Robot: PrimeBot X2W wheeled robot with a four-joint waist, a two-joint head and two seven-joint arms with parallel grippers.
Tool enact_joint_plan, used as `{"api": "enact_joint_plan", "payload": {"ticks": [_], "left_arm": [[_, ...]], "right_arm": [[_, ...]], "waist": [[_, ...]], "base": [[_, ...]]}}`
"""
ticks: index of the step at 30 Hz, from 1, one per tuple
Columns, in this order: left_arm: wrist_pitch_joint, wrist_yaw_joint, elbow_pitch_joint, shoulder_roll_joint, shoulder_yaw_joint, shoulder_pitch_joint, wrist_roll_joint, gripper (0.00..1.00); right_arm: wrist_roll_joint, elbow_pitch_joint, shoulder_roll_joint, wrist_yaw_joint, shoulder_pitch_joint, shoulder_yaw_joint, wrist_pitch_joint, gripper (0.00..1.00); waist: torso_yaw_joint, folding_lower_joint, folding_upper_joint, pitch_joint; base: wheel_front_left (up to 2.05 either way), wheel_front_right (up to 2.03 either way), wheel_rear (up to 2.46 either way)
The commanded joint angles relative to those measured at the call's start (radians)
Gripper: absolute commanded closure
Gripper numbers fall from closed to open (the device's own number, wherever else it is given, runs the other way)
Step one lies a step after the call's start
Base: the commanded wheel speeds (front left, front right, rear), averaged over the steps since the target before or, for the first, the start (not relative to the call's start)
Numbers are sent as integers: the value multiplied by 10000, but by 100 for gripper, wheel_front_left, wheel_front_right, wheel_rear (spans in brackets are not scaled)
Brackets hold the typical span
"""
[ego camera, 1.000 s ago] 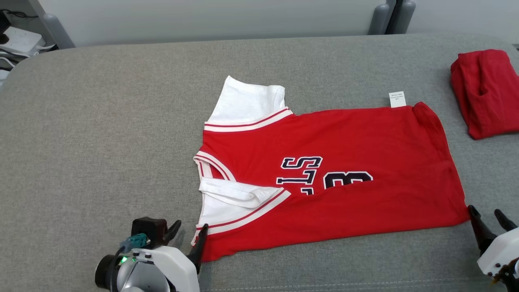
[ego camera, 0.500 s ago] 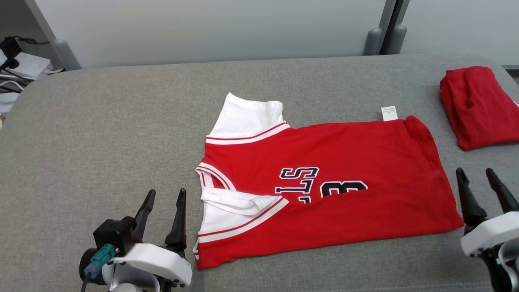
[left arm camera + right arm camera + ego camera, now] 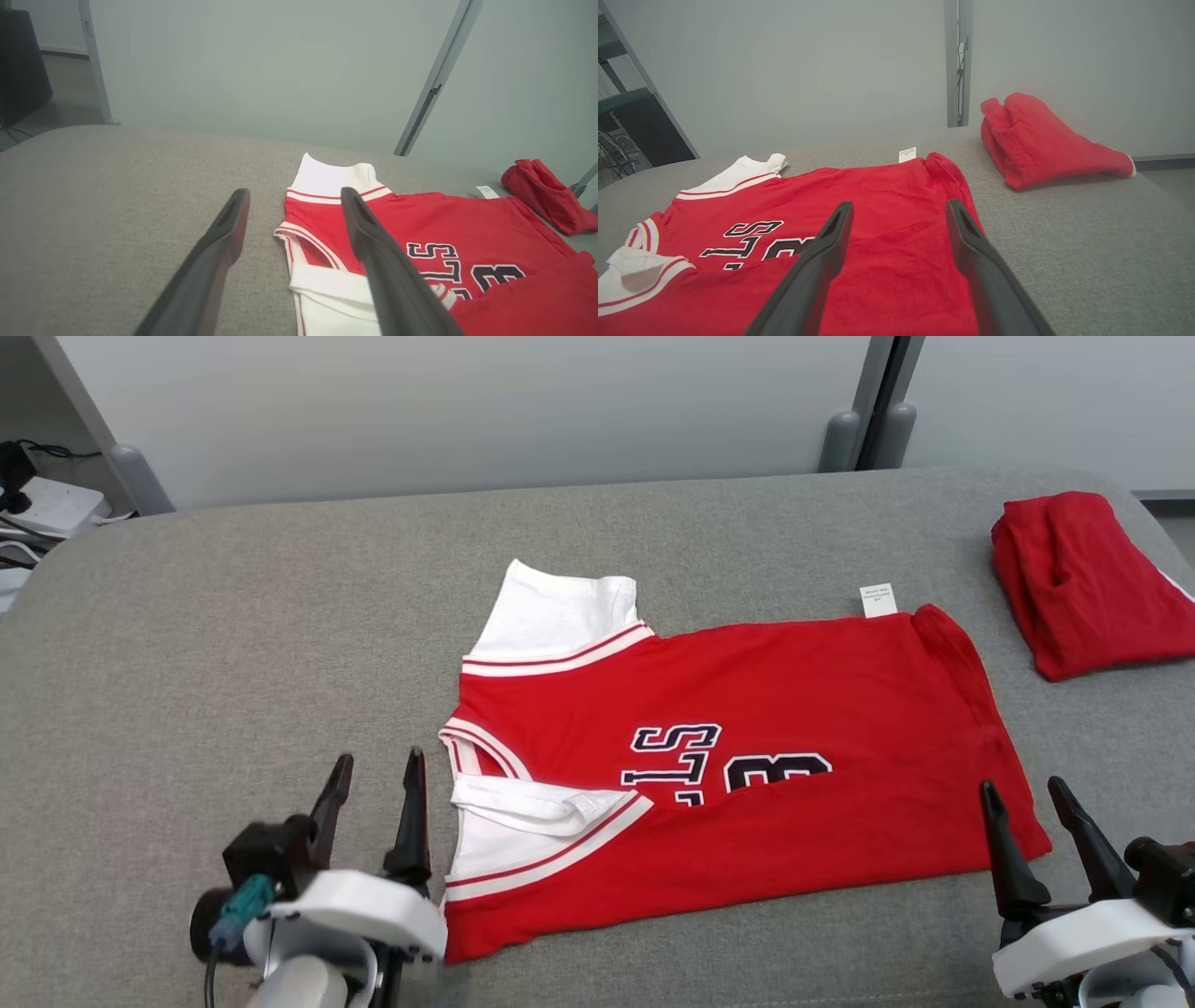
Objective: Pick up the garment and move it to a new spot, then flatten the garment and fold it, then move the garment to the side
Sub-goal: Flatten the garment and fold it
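The garment (image 3: 747, 775) is a red jersey with white sleeves and dark lettering, lying flat on the grey surface with its near long edge folded over the print. It also spreads across the left wrist view as the garment (image 3: 467, 233) and the right wrist view as the garment (image 3: 859, 205). My left gripper (image 3: 378, 775) stands open just left of the jersey's sleeve corner, holding nothing. At the jersey's hem corner, my right gripper (image 3: 1027, 798) is open and empty too. In the wrist views the left gripper (image 3: 294, 198) and right gripper (image 3: 899, 210) show spread fingers above the cloth.
A second red garment (image 3: 1083, 583), folded into a bundle, lies at the far right of the grey padded surface (image 3: 233, 644); it appears as the bundle (image 3: 1041, 140) in the right wrist view. A grey wall with upright posts (image 3: 859, 420) backs the surface.
Both grippers left the jersey's near edge, rose and drew back with fingers pointing up. The camera tilted, shifting the whole picture. The jersey lies as it was left.
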Motion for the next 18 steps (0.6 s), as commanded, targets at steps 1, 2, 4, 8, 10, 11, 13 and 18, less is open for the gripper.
{"api": "enact_joint_plan", "payload": {"ticks": [1,2,4,8,10,11,13,18], "left_arm": [[-102,-108,-43,72,341,-1013,181,0],[-53,-168,172,46,297,-1330,202,0],[-12,-289,594,-7,255,-2007,229,0],[400,-480,1615,-103,135,-3443,265,0],[682,-674,2400,-193,-11,-4647,348,0],[796,-723,2694,-242,-47,-5047,355,0],[1068,-852,3316,-343,-112,-5851,332,0],[1510,-1192,4911,-479,-299,-7818,413,0]], "right_arm": [[-107,-288,-148,-25,-175,197,-144,0],[-103,-295,-149,-25,-197,215,-144,0],[-51,-339,-164,-25,-269,260,-144,0],[153,-462,-313,-25,-558,537,-144,0],[261,-508,-425,-25,-855,651,-145,0],[309,-525,-459,-25,-952,701,-145,0],[435,-596,-536,-25,-1144,865,-145,0],[612,-724,-732,-25,-1618,1101,-145,0]], "waist": [[-85,0,0,134],[-128,0,0,216],[-227,0,0,414],[-499,0,0,1022],[-648,0,0,1589],[-681,0,0,1792],[-738,0,0,2199],[-915,0,0,3169]], "base": [[0,0,0],[0,0,0],[0,0,0],[0,0,0],[0,0,0],[0,0,0],[0,0,0],[0,0,0]]}}
